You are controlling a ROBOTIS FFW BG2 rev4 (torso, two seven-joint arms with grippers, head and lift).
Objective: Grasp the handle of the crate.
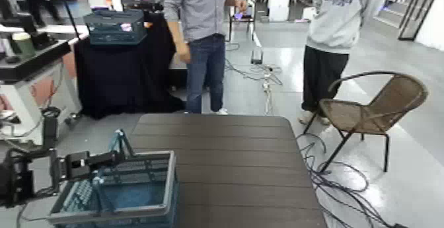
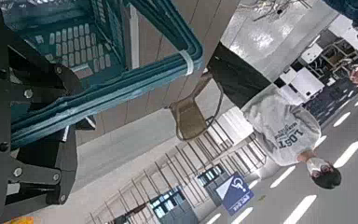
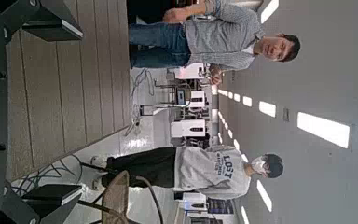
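The blue-teal slatted crate (image 1: 148, 156) stands on the near left corner of the dark table (image 1: 231, 158). Its thin teal handle (image 1: 121, 141) stands raised above the rim. My left gripper (image 1: 109, 159) reaches in from the left at rim height. In the left wrist view the handle (image 2: 140, 82), with a white band near its bend, runs between the black fingers (image 2: 51, 89), which are closed on it over the crate's lattice (image 2: 65, 37). My right gripper (image 3: 37, 107) shows only in its wrist view, open and empty above the table.
A second teal crate (image 1: 115, 27) sits on a black-draped table at the back left. Two people (image 1: 201, 39) (image 1: 337, 39) stand beyond the table. A wicker chair (image 1: 376, 108) and floor cables (image 1: 343, 178) are to the right.
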